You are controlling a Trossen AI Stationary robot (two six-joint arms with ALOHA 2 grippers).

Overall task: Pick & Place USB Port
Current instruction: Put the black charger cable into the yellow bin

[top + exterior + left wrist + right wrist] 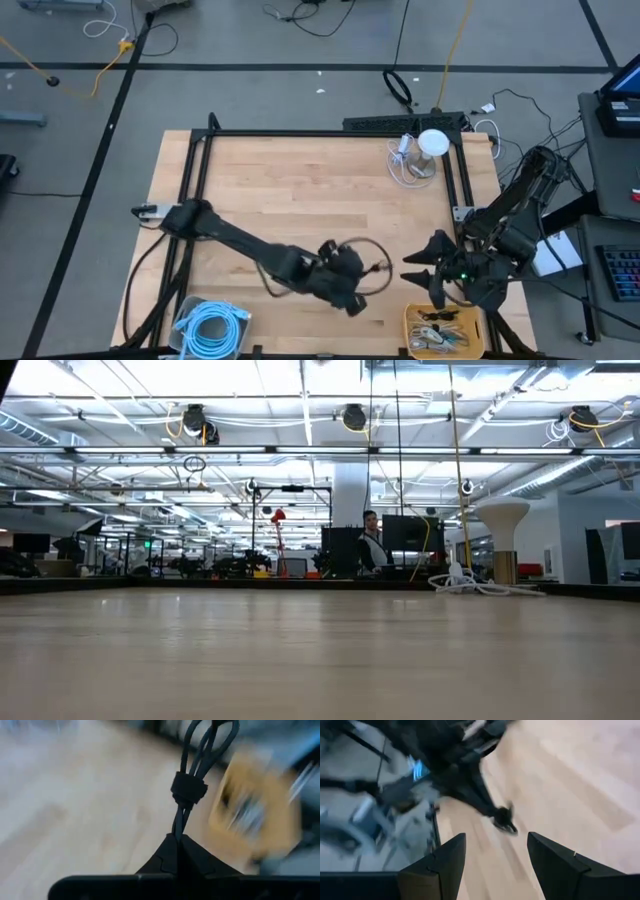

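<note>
A black cable bundle [366, 262], looped and bound by a black strap [189, 788], is held by my left gripper [352, 276] above the table's near middle. My left gripper [178, 840] is shut on it. My right gripper [425, 268] is open and empty, near the near right of the table, just above the yellow bin [445, 330]. In the right wrist view its two fingers stand apart [495, 865], with the left arm and cable [504, 820] ahead. My left gripper pinches the black cable bundle between its two fingers, just below the strap [179, 822]. The loops run on away from the fingertips, past the strap. The bundle looks lifted off the wood.
A yellow bin [252, 810] with small parts stands at the near right edge. A coil of blue cable [212, 328] lies in a bin at the near left. A white lamp-like stand with white cable [420, 155] is at the far right. A black frame [300, 135] borders the table.
</note>
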